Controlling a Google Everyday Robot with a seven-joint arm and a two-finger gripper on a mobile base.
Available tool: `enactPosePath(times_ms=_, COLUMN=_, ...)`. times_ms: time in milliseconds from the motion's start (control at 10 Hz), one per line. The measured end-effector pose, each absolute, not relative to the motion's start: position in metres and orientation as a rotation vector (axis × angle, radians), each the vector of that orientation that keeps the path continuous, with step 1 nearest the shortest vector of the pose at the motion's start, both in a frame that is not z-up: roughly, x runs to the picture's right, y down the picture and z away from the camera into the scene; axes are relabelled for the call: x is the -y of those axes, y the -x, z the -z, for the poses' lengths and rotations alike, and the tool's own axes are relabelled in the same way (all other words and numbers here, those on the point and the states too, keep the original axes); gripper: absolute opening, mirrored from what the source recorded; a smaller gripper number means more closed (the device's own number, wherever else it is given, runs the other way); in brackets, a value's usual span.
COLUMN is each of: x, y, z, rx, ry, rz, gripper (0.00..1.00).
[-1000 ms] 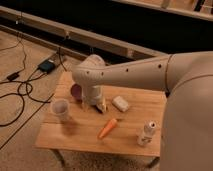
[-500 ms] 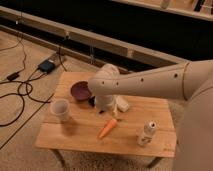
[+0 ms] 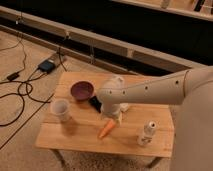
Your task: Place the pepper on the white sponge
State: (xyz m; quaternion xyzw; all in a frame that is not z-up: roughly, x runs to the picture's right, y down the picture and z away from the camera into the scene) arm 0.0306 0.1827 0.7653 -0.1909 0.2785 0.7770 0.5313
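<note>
Camera view is showing the gripper (image 3: 111,120) hanging right at the upper end of the pepper (image 3: 105,131), which is lying tilted near the front middle of the table (image 3: 60,142); I'm not able to tell if it's clamped or spread, the wrist is blocking it; the white sponge (image 3: 124,106) is peeking out just behind the arm; compared with half a second ago the arm has come lower and closer to the pepper, and it's now covering more of the sponge.
</note>
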Motion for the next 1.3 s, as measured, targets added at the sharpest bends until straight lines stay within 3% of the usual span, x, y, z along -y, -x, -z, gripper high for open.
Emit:
enactPosePath(times_ms=600, x=-0.200, y=-0.034, z=-0.813, rx=-0.712, ry=0.480, rz=-1.845, gripper=0.65)
enactPosePath(times_ms=1200, x=-0.215, y=-0.042, z=-0.837, rx=-0.782, ry=0.516, rz=-1.811, gripper=0.65)
enactPosePath(times_ms=1300, x=-0.216, y=-0.043, z=-0.840, rx=-0.787, ry=0.522, rz=-1.802, gripper=0.60)
